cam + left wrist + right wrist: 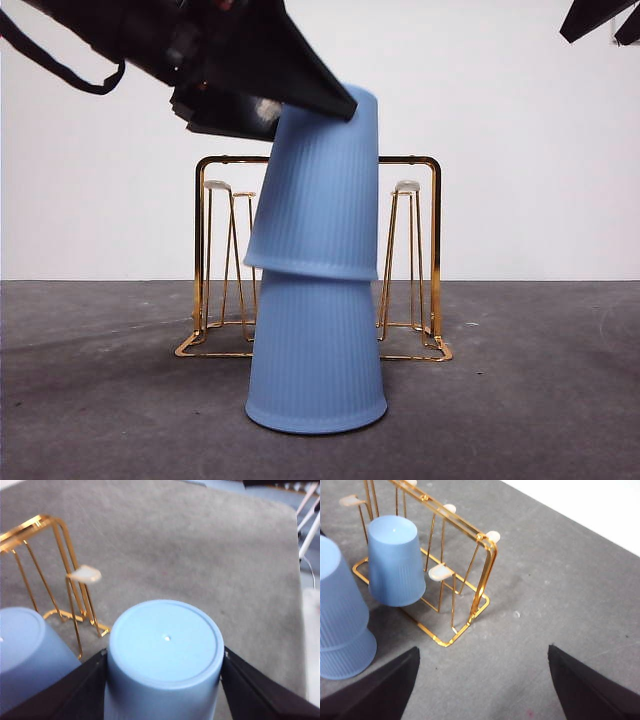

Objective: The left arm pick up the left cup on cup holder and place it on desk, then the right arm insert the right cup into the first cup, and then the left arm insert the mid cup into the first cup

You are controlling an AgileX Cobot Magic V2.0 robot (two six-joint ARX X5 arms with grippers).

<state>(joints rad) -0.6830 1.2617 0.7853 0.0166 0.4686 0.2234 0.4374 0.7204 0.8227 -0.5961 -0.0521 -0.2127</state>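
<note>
Plainly, the left gripper [165, 680] has its jaws pressed against both sides of an upturned blue cup [165, 655], pinching it just below its closed base. From the front, this held cup [318, 190] tilts and sits over a second upturned cup [316, 350], whose mouth rests on the counter [100, 400]; the upper rim overlaps the lower cup's top, so the two are nested. The right gripper [482, 690] hangs above bare counter with its jaws spread wide, holding and touching nothing.

The counter is dark grey and matte, with faint specks, and a white wall [520, 150] stands behind it.

The gold wire holder [480, 575] stands just behind the stack. A third blue cup [395, 560] hangs upside down on one of its pegs; the other white-tipped pegs [442, 571] are bare. In the right wrist view the stack [342, 625] stands just beside the holder's base.
</note>
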